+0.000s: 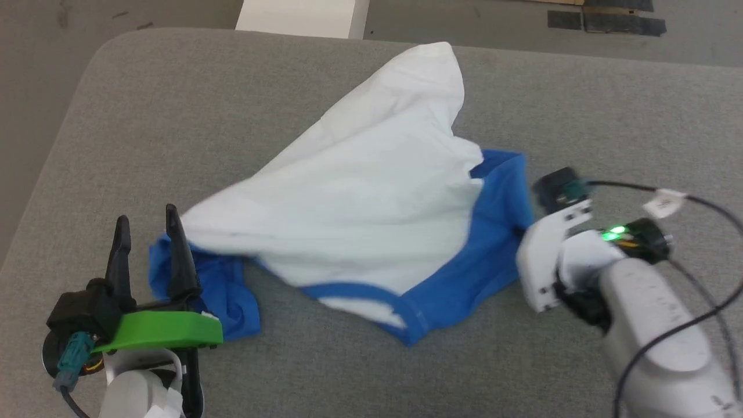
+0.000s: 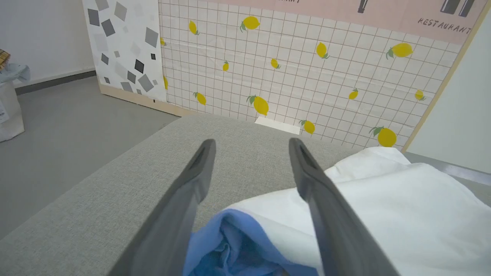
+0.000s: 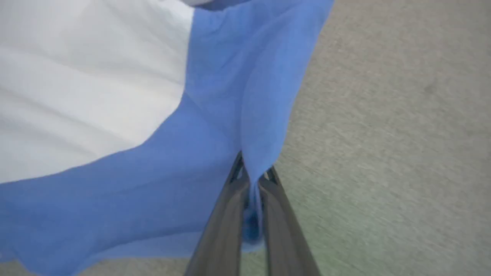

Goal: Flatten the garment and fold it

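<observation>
The garment point(image 1: 360, 197), a white T-shirt with royal-blue sleeves and collar, lies crumpled across the grey cushion; its white body bulges up toward the far edge. My right gripper point(image 3: 254, 174) is shut on a fold of the blue sleeve point(image 3: 261, 115), which is pulled taut from the fingers. In the head view the right gripper's fingers are hidden behind the wrist point(image 1: 551, 255) at the garment's right blue edge. My left gripper point(image 1: 146, 217) stands open at the left end, its fingers level and well above the bunched blue sleeve point(image 2: 230, 249), not around it.
The grey cushion point(image 1: 174, 116) fills the work area, with its rounded corner at the far left and floor beyond. A white block point(image 1: 302, 17) stands behind the far edge. A lemon-patterned tiled wall point(image 2: 307, 69) rises past the cushion. A cable point(image 1: 696, 302) loops beside the right arm.
</observation>
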### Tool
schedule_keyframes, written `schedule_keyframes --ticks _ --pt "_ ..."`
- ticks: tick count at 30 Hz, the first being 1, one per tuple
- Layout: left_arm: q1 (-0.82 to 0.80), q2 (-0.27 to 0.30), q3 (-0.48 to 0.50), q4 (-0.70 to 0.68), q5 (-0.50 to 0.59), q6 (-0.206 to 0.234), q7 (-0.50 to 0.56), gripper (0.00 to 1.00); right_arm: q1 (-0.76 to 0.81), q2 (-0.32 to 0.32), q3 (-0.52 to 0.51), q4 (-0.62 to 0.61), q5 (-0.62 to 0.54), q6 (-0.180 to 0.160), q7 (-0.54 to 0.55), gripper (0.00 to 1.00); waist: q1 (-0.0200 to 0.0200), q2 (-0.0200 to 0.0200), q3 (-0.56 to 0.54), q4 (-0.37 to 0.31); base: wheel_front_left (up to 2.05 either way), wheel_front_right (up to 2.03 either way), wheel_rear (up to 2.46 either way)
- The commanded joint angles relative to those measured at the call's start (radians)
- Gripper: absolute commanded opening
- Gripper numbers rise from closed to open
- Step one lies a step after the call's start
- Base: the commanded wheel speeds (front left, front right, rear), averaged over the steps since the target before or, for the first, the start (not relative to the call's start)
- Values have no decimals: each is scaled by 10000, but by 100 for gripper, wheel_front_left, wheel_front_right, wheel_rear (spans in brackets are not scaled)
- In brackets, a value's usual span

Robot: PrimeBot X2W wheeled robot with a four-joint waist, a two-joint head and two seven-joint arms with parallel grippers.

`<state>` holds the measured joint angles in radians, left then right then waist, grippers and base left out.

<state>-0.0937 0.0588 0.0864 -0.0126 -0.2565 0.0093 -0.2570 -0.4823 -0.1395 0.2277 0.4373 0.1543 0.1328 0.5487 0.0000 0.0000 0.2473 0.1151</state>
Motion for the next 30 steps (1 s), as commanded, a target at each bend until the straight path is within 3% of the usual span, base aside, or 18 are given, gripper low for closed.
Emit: schedule_keyframes --ticks 1,6,10,13,19,21,25,30 --pt "-144 -56 20 54 109 -61 -47 100 -176 -435 -254 -127 76 -21 -45 0 0 0 -72 -56 0 0 0" --pt "-98 -72 26 134 90 -112 -47 100 -31 -1971 -1248 -583 102 -21 536 0 0 0 -183 -160 0 0 0" --pt "-20 -78 -14 214 78 -174 -47 100 -8 -2811 -2090 -661 39 -21 996 0 0 0 -208 -285 0 0 0" --pt "-39 -80 -127 284 70 -203 -47 100 -45 -3154 -2611 -549 -169 -21 1120 0 0 0 -199 -262 0 0 0" --pt "-126 -83 -287 471 26 -263 -47 100 -134 -3003 -3895 -137 -860 -21 750 0 0 0 -249 -161 0 0 0" --pt "-139 -83 -342 543 8 -280 -47 100 -86 -2805 -4200 -25 -995 -21 687 100 0 0 -316 -120 0 0 0" --pt "-67 -84 -394 698 19 -323 -47 100 95 -2476 -4441 -349 -963 -21 342 100 0 0 -571 -122 0 0 0" --pt "41 -84 -505 913 -54 -376 -47 100 753 -1886 -4809 -1630 -378 -21 -604 100 0 0 -1026 -214 0 0 0"
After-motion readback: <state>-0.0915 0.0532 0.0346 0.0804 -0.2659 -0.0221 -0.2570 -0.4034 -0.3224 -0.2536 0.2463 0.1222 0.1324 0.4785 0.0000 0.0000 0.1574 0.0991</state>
